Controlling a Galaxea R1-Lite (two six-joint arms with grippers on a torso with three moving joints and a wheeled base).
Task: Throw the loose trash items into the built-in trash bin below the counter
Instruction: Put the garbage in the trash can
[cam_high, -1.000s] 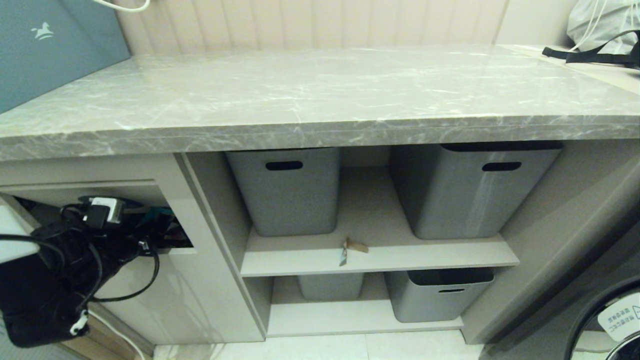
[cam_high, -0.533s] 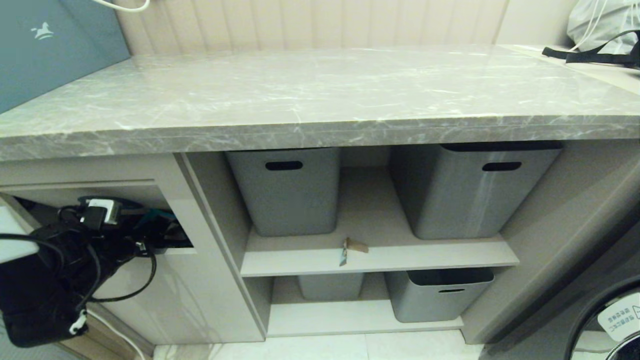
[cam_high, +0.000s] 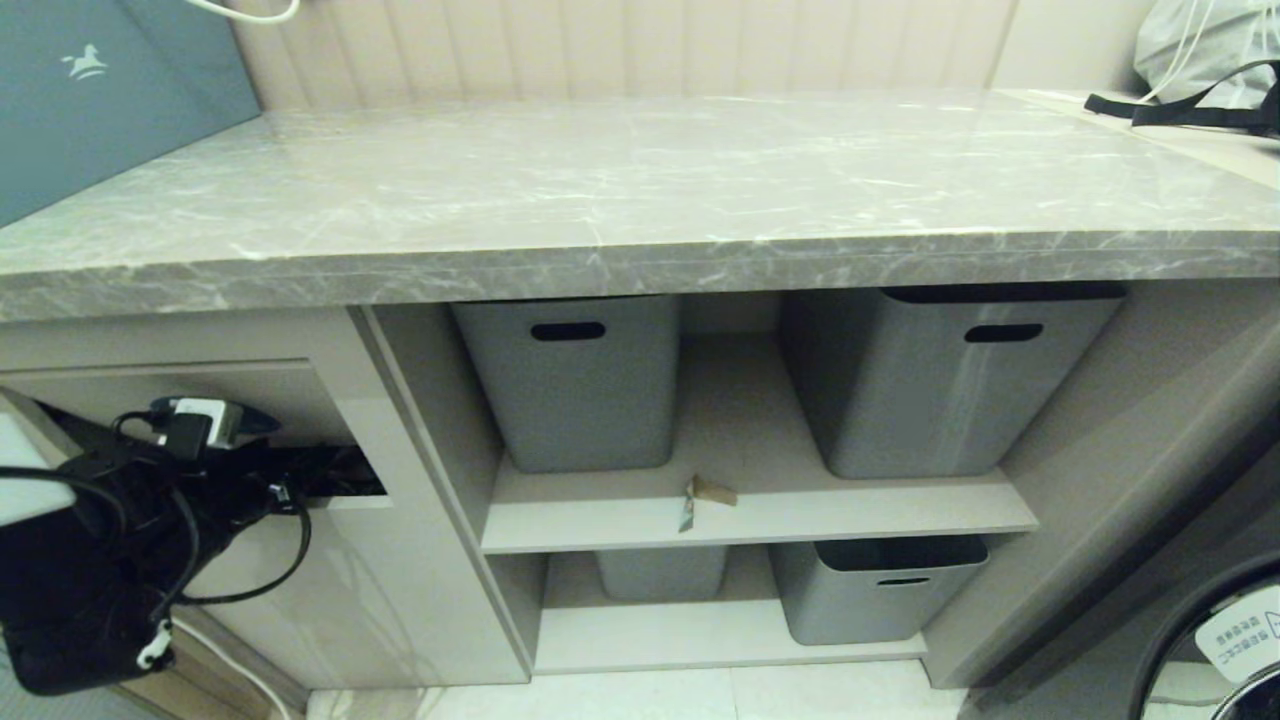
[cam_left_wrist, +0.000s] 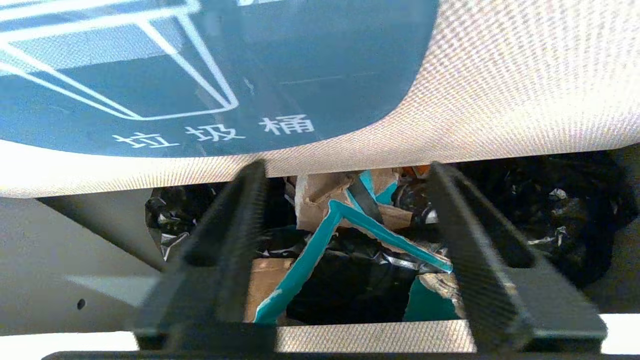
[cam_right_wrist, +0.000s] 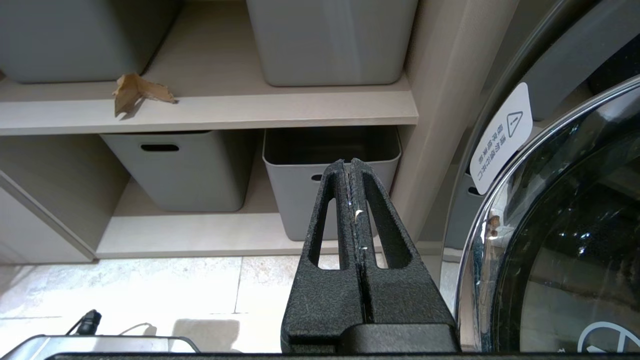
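Note:
My left gripper (cam_left_wrist: 345, 170) is open at the mouth of the built-in trash bin (cam_high: 200, 385), just under its tilted flap (cam_left_wrist: 500, 75) with the blue sticker (cam_left_wrist: 200, 75). Nothing is between its fingers (cam_left_wrist: 235, 225). Beyond them several teal-and-brown cardboard scraps (cam_left_wrist: 325, 235) lie on the black bag inside the bin. One more small scrap (cam_high: 700, 497) sits at the front edge of the upper shelf, also visible in the right wrist view (cam_right_wrist: 135, 90). My right gripper (cam_right_wrist: 348, 165) is shut and empty, low near the floor at the right. The counter (cam_high: 640, 190) holds no scraps.
Grey tubs (cam_high: 575, 380) (cam_high: 940, 375) stand on the upper shelf either side of the scrap, with two more (cam_high: 870, 590) on the shelf below. A round glass appliance door (cam_right_wrist: 550, 225) is close on the right. My left arm's black cables (cam_high: 150, 520) hang before the bin.
The flap has swung lower over the bin opening, hiding the teal scrap seen there earlier. My left wrist has barely moved. The shelf scrap has not moved.

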